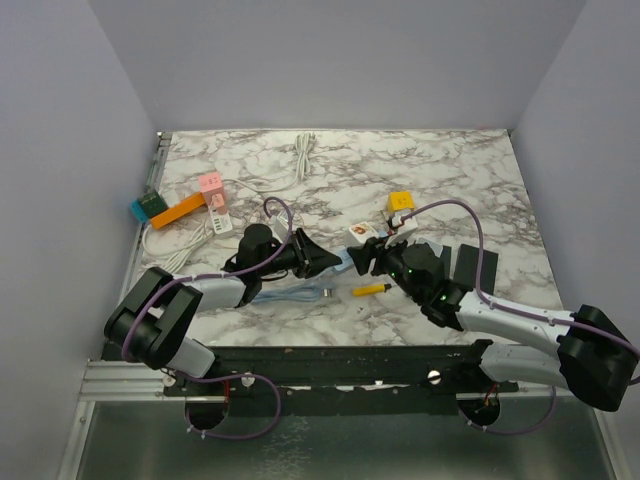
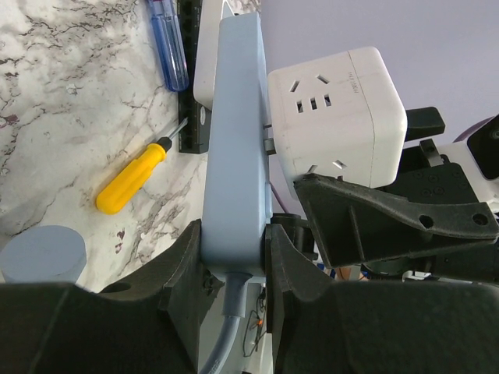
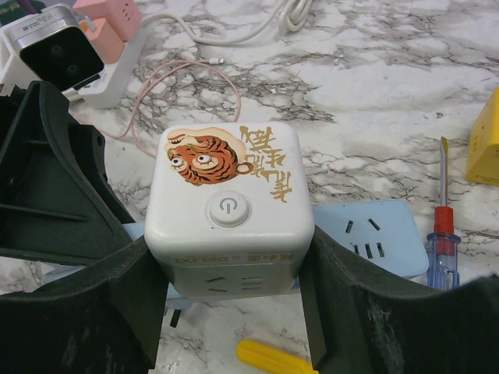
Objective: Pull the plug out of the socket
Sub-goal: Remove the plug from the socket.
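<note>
Black padded fingers point(image 2: 181, 273) of the left gripper point(image 2: 234, 257) fill the bottom of that wrist view, closed from both sides on the narrow end of the pale blue plastic power strip point(image 2: 238, 140), which stands on edge with its grey cable point(image 2: 226, 335) leaving between them. On the other wrist I see the right gripper point(image 3: 230, 273) part-way closed, its two dark fingers point(image 3: 117, 304) pressed against opposite sides of the white plastic cube plug point(image 3: 230, 202), the one with a tiger picture and a round power button on top. That cube is seated in the strip's socket face, above the marble-patterned table point(image 1: 450, 180) near its middle. From the left wrist a thin gap with what look like pins shows between cube and strip, though I cannot tell how deep they sit. I judge the cube light, rigid and smooth-skinned, so slipping is the risk. The grip belongs low on its flat sides, close to the strip, with a straight pull away from the socket face — any twist would bind the pins. The strip is stiff too, but held at one end it may lever. A yellow-handled screwdriver point(image 2: 129, 183) lies on the table just beside them.
</note>
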